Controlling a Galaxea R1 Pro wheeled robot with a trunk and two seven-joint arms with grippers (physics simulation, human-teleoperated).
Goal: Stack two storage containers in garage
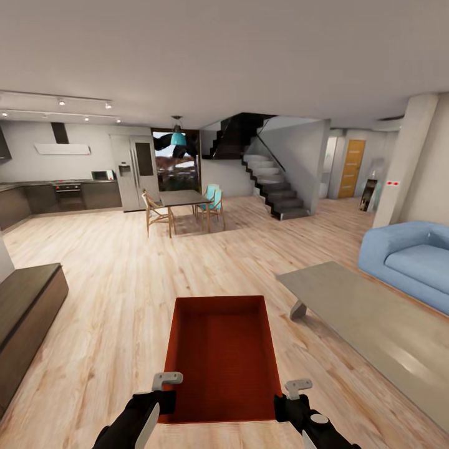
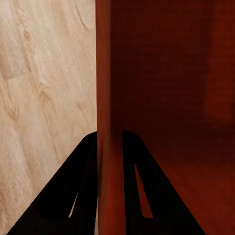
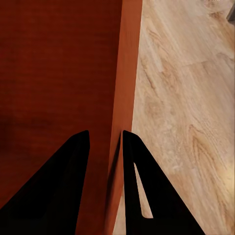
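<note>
In the head view we see a rust-red rectangular open-top storage container (image 1: 221, 358) with plain smooth walls held out low in front of us, between our two arms, above the light wood plank floor (image 1: 118, 293) of the living room. Our left tool (image 1: 163, 390) sits at the container's left wall and our right tool (image 1: 292, 399) at its right wall, both near the corners closest to us. In the left wrist view the left tool (image 2: 110, 147) has one black finger on either side of the red wall (image 2: 104, 88), pinching it. In the right wrist view the right tool (image 3: 106, 147) straddles the opposite wall (image 3: 128, 73) the same way, fingers pressed against it inside and outside. To the right of the container stands a low grey coffee table (image 1: 368, 318), and beyond it a pale blue sofa (image 1: 411, 259). A dark wooden bench (image 1: 28, 312) lies to our left. Farther off we see a dark dining table with chairs (image 1: 182, 209), a kitchen with a steel fridge (image 1: 138, 171), a dark staircase (image 1: 271, 184) and a honey-coloured wooden door (image 1: 352, 168)
</note>
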